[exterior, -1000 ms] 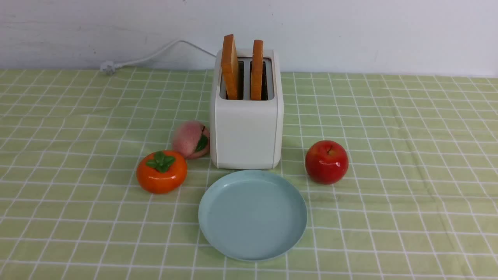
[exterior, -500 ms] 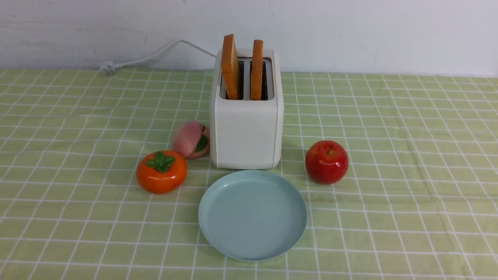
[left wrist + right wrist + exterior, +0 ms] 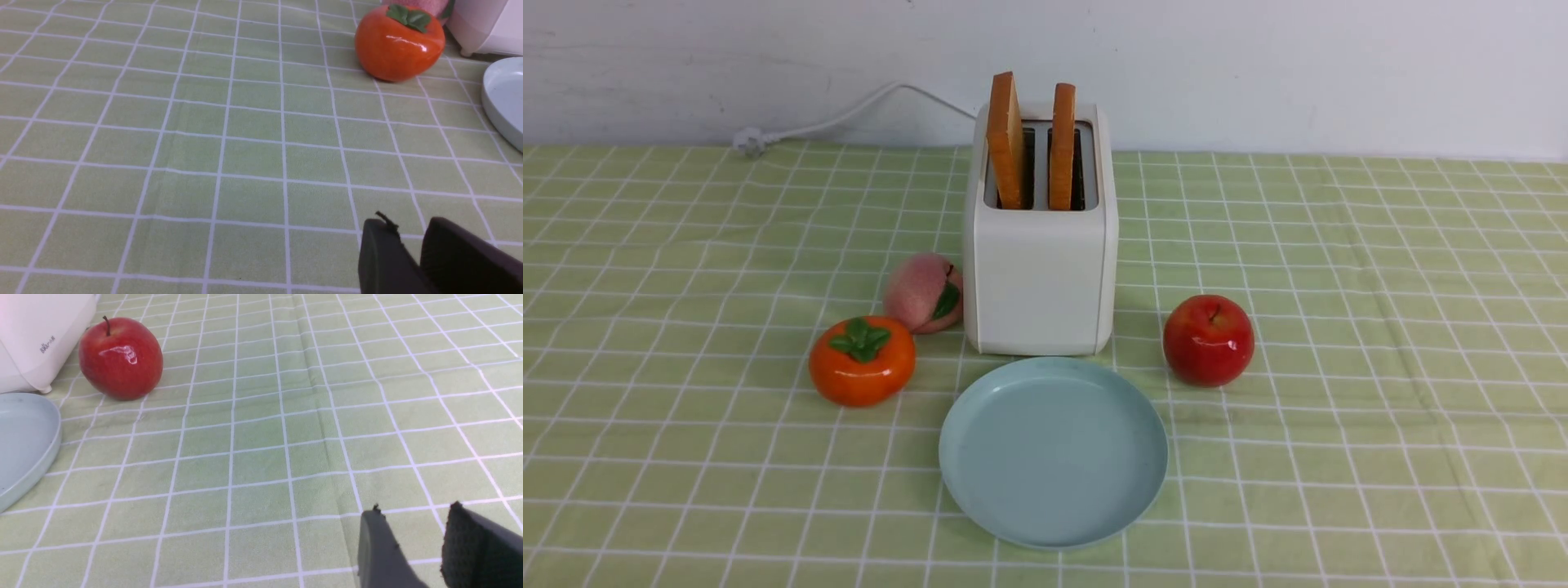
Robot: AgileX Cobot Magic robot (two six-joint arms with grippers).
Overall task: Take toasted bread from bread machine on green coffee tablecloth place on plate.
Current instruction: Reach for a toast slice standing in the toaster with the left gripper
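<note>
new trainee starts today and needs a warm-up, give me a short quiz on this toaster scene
1. True or false: both slices of toasted bread stand upright in the slots of the bread machine.
2. Which fruit sits on the robot's right of the bread machine? A. peach B. red apple C. persimmon
3. Fill in: on the green coffee tablecloth, the light-blue ___ lies just in front of the bread machine, nearer the robot.

Key
1. True
2. B
3. plate
</note>
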